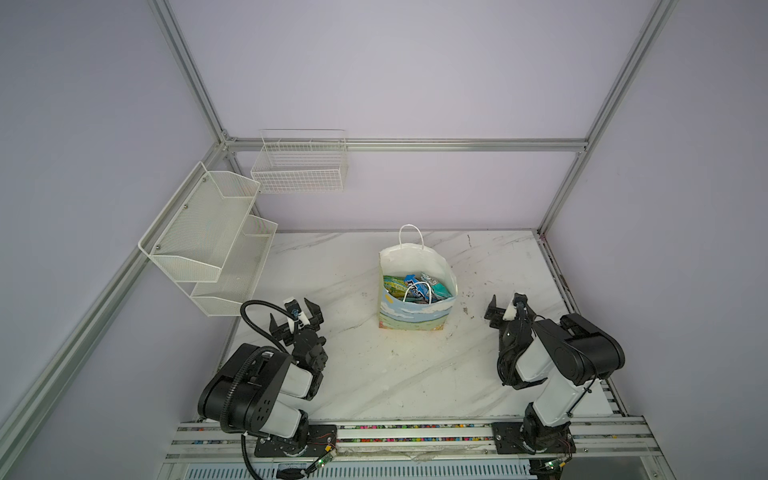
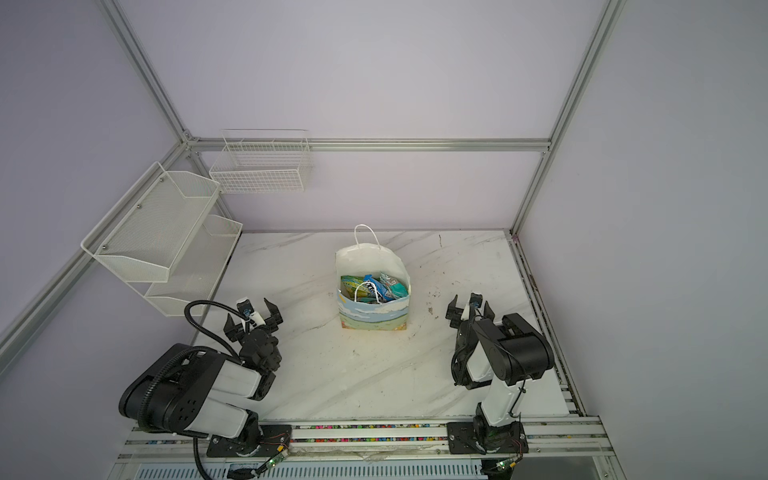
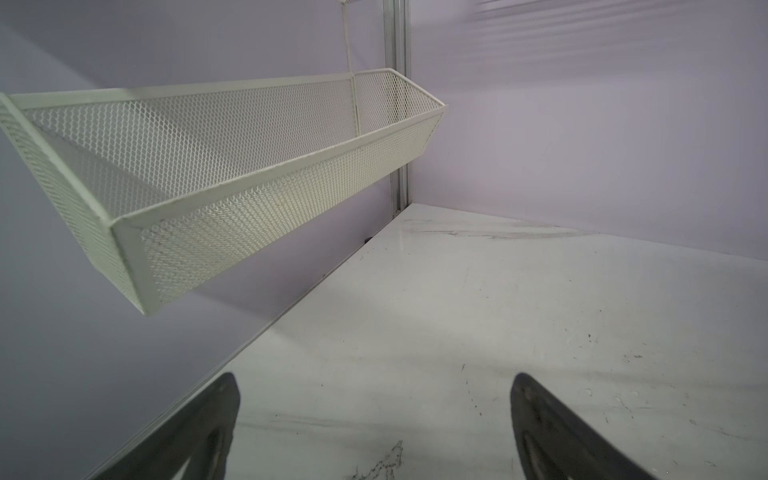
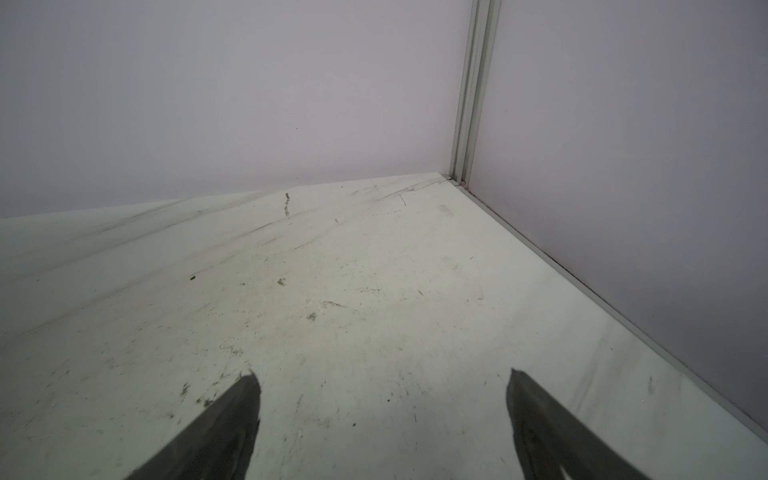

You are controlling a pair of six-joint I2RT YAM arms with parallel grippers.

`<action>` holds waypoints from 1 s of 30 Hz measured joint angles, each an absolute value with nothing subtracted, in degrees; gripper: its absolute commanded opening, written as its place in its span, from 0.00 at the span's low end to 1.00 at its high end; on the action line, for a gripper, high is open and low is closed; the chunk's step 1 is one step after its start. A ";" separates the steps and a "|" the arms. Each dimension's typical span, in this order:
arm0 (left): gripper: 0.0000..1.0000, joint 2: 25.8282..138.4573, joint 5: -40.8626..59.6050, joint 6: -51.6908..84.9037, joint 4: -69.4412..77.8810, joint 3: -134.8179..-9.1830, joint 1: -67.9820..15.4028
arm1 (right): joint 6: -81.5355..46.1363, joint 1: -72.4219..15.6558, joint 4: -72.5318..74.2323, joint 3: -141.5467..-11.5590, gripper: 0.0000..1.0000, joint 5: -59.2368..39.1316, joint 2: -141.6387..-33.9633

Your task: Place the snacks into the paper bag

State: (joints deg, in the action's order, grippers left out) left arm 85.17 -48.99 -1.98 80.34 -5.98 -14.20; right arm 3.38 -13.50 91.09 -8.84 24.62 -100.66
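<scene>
The snacks [image 1: 395, 284] lie inside the upright bag [image 1: 411, 318]; the left gripper [image 1: 293, 313] and right gripper [image 1: 505, 305] both gape empty, well apart from it on either side. 1 handle [image 1: 417, 283] droops over the packets, so any further reach in could snag it and tip the bag.

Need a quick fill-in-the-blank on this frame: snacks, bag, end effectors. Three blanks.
1. The snacks lie ___ the paper bag.
2. The paper bag stands ___ on the table, between the two arms.
3. The left end effector and the right end effector are both ___ and hold nothing.

Missing words: inside; upright; open.
</scene>
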 measured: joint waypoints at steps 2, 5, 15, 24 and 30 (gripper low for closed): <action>0.97 85.19 -47.79 -2.13 80.97 -5.98 -14.20 | 3.55 -13.50 91.11 -8.97 0.91 24.05 -101.12; 0.97 86.04 -44.91 -2.61 81.56 -5.98 -14.13 | 3.95 -13.50 91.11 -9.39 0.91 22.94 -101.86; 1.00 91.83 -34.33 -7.18 81.47 -6.11 -14.39 | 7.03 -13.58 91.13 -11.22 0.95 18.00 -104.68; 1.00 92.75 -28.36 -8.69 81.58 -6.20 -13.19 | 7.46 -13.61 91.26 -13.34 0.97 18.63 -106.32; 1.00 95.70 -24.29 -8.56 81.32 -6.92 -9.54 | 7.77 -13.61 91.26 -15.16 0.97 20.12 -106.43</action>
State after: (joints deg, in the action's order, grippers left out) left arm 95.70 -24.29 -8.56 81.32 -6.92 -9.54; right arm 7.77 -13.61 91.26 -15.16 20.12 -106.43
